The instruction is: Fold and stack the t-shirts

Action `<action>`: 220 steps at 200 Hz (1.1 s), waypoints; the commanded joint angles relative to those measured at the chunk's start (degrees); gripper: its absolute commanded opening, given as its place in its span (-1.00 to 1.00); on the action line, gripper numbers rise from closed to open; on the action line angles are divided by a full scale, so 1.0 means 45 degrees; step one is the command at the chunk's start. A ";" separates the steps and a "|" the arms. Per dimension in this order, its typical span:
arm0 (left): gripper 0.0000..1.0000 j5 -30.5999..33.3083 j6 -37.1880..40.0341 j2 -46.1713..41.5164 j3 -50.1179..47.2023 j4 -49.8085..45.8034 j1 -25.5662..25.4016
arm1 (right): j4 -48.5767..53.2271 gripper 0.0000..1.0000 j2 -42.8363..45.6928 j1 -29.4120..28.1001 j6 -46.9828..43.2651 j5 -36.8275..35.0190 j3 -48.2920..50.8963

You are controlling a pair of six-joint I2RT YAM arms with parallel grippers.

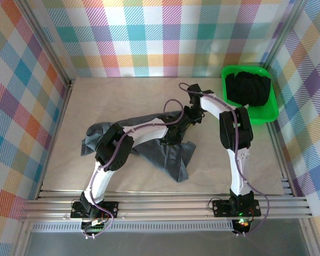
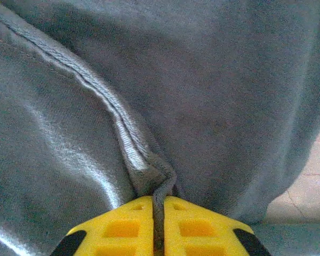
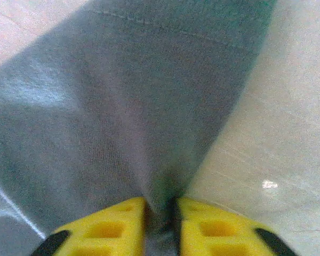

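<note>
From above, the grey t-shirt [image 1: 170, 160] lies crumpled on the table [image 1: 122, 90] left of centre. Both arms reach down into its middle, close together, and their tips are hard to make out against the cloth. At the right rear, well apart from them, a green bin [image 1: 268, 116] holds a heap of black shirts [image 1: 248, 88]. At the left wrist, the left gripper [image 2: 159, 226] is clenched on the grey t-shirt: its yellow fingers [image 2: 122, 229] meet with a thin fold of stitched hem [image 2: 122, 138] pinched between them. At the right wrist, the right gripper [image 3: 160, 224] also grasps the shirt. Cloth is bunched in the narrow gap between its fingers [image 3: 106, 229], and bare table shows to the right. The step looks like taking two holds to spread the shirt flat. To do it well, both arms should probably lift together and only then draw apart evenly. The cloth between them then goes taut without slipping from the thin left pinch, and can be laid down smooth before any fold.
</note>
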State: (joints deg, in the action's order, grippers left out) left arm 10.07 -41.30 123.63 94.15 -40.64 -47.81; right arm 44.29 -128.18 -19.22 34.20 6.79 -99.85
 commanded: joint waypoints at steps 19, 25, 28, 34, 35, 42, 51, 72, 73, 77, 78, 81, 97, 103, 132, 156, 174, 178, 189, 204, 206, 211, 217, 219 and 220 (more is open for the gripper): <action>-0.98 -0.0326 -0.1131 -0.1576 -0.1294 0.0640 0.0605 | 0.0819 -1.00 0.0446 0.0289 0.0270 -0.1793 0.0559; -1.00 -0.0423 -0.1309 -0.1872 -0.1623 0.0834 0.0722 | 0.0673 -1.00 0.0759 0.0387 0.0272 -0.1894 0.0882; -1.00 -0.0462 -0.1401 -0.2079 -0.1769 0.0946 0.0752 | 0.0556 -1.00 0.0947 0.0446 0.0272 -0.1908 0.1077; -1.00 -0.0507 -0.1562 -0.2435 -0.2040 0.1101 0.0851 | 0.0336 -1.00 0.1307 0.0571 0.0272 -0.1889 0.1452; -1.00 -0.0522 -0.1583 -0.2494 -0.2076 0.1111 0.0875 | 0.0305 -1.00 0.1390 0.0595 0.0272 -0.1884 0.1518; -1.00 -0.0565 -0.1740 -0.2928 -0.2329 0.1244 0.0990 | 0.0102 -1.00 0.1807 0.0718 0.0254 -0.1795 0.1874; -1.00 -0.0538 -0.1836 -0.3518 -0.2530 0.1360 0.1106 | -0.0029 -1.00 0.2371 0.0828 0.0187 -0.1702 0.2212; -1.00 -0.0197 -0.2072 -0.4941 -0.2775 0.1537 0.1443 | -0.0465 -1.00 0.3850 0.0950 -0.0034 -0.1510 0.2863; -1.00 -0.0172 -0.2092 -0.5006 -0.2786 0.1544 0.1464 | -0.0476 -1.00 0.3931 0.0961 -0.0037 -0.1500 0.2878; -1.00 -0.0097 -0.2170 -0.5279 -0.2835 0.1565 0.1548 | -0.0495 -1.00 0.4211 0.0970 -0.0055 -0.1499 0.2913; -1.00 -0.0073 -0.2190 -0.5312 -0.2845 0.1568 0.1575 | -0.0501 -1.00 0.4277 0.0971 -0.0057 -0.1504 0.2922; -1.00 -0.0020 -0.2278 -0.5551 -0.2881 0.1624 0.1649 | -0.0506 -1.00 0.4420 0.0986 -0.0069 -0.1507 0.2929; -1.00 0.0262 -0.2609 -0.6733 -0.2992 0.1851 0.2183 | -0.0473 -1.00 0.5423 0.1116 -0.0084 -0.1509 0.2763; -1.00 0.0399 -0.2682 -0.7162 -0.3006 0.1935 0.2436 | -0.0471 -1.00 0.5775 0.1210 -0.0054 -0.1454 0.2641; -1.00 0.1304 -0.2840 -0.9483 -0.2848 0.2335 0.3774 | -0.0460 -1.00 0.7205 0.1803 0.0254 -0.1347 0.1615; -1.00 0.1441 -0.2769 -1.1257 -0.2537 0.2751 0.5075 | -0.1086 -1.00 0.8242 0.2190 0.0347 -0.0777 0.0694; -1.00 0.1518 -0.2632 -1.2444 -0.2177 0.2800 0.5842 | -0.1627 -1.00 0.9011 0.2298 0.0385 -0.0434 0.0206; -1.00 0.1551 -0.2591 -1.2703 -0.2137 0.2816 0.5962 | -0.1776 -1.00 0.9186 0.2314 0.0399 -0.0357 0.0165; -1.00 0.1701 -0.2416 -1.3367 -0.1917 0.2874 0.6219 | -0.2166 -1.00 0.9768 0.2319 0.0443 -0.0232 0.0129; -1.00 0.1940 -0.2263 -1.4145 -0.1614 0.2811 0.6376 | -0.2728 -1.00 1.0653 0.2337 0.0472 -0.0075 0.0224; -1.00 0.1957 -0.2218 -1.4230 -0.1569 0.2833 0.6384 | -0.2796 -1.00 1.0770 0.2333 0.0483 -0.0066 0.0258; -1.00 0.2042 -0.2136 -1.4479 -0.1452 0.2857 0.6408 | -0.3030 -1.00 1.1082 0.2312 0.0486 -0.0001 0.0353; -1.00 0.2117 -0.2055 -1.4754 -0.1322 0.2897 0.6407 | -0.3342 -1.00 1.1523 0.2335 0.0453 0.0079 0.0500; -1.00 0.2143 -0.2034 -1.4797 -0.1300 0.2898 0.6406 | -0.3437 -1.00 1.1676 0.2338 0.0449 0.0104 0.0546; -1.00 0.2160 -0.2014 -1.4856 -0.1287 0.2918 0.6406 | -0.3496 -1.00 1.1750 0.2338 0.0439 0.0109 0.0567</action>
State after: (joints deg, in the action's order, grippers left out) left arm 16.91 -52.66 61.28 85.19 -29.78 -19.66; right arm 35.62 -82.00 -8.69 35.62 4.91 -97.56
